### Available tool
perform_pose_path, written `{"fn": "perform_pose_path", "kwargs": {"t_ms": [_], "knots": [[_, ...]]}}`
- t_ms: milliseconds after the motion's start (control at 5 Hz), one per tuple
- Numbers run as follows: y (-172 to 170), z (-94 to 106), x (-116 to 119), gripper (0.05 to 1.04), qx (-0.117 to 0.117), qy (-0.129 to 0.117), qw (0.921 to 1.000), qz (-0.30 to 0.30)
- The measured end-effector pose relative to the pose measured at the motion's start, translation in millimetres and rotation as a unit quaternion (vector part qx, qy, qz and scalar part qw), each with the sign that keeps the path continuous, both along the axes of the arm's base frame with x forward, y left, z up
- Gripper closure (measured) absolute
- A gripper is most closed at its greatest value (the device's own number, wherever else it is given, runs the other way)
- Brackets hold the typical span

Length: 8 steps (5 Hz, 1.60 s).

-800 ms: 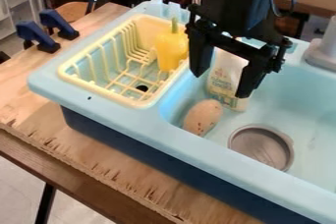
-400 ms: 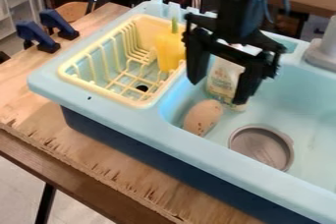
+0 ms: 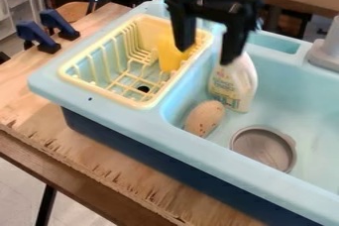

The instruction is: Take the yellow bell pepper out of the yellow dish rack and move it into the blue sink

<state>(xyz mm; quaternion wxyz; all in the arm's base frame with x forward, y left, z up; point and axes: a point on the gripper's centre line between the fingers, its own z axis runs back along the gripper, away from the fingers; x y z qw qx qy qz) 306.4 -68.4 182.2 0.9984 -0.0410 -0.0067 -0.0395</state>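
While my gripper hangs wide and empty, the bottle and yellow pepper sit close. Dipping crookedly could knock either.

The blurred gripper hides the yellow toy's top; the right edge crops the sink.

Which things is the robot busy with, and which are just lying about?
Likely in the job, being closest together:
- gripper
- yellow pepper
- bottle

Likely just lying about:
- spotted brown thing
- round grey thing
- blue clamps
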Motion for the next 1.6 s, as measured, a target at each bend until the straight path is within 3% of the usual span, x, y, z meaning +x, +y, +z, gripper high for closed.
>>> {"fn": "perform_pose_path", "kwargs": {"t_ms": [200, 600, 1000, 1600], "knots": [[22, 25.1, 12, 0.081, -0.004, -0.022, 0.9997, 0.012], [63, 29.0, 38, 0.081, 0.001, -0.043, 0.9988, 0.022], [81, 3.6, 46, 0.081, -0.005, -0.013, 0.9991, 0.041], [68, -13.0, 48, 0.081, -0.014, -0.005, 0.9996, 0.025]]}}
